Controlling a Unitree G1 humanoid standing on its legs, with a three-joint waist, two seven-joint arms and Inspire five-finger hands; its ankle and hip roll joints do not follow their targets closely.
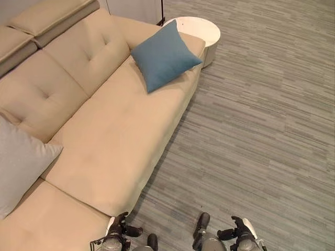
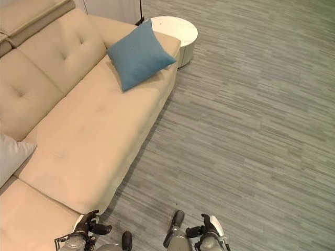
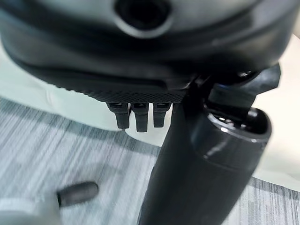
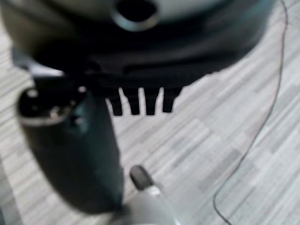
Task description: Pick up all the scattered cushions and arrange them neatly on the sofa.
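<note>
A blue cushion (image 1: 165, 56) lies tilted at the far end of the beige sofa (image 1: 115, 136), over the seat and the low armrest. A light grey cushion (image 1: 21, 162) rests on the seat against the backrest at the left edge, partly cut off. My left hand (image 1: 123, 230) hangs low by the sofa's front corner, and my right hand (image 1: 238, 232) hangs over the floor. In the left wrist view the left hand (image 3: 140, 70) has straight fingers (image 3: 136, 117) and holds nothing. The right hand (image 4: 140, 61) is likewise open and holds nothing above the floor.
A round white side table (image 1: 201, 29) stands just past the sofa's far end. Grey striped flooring (image 1: 261, 130) stretches to the right of the sofa. The sofa's middle seat lies bare between the two cushions.
</note>
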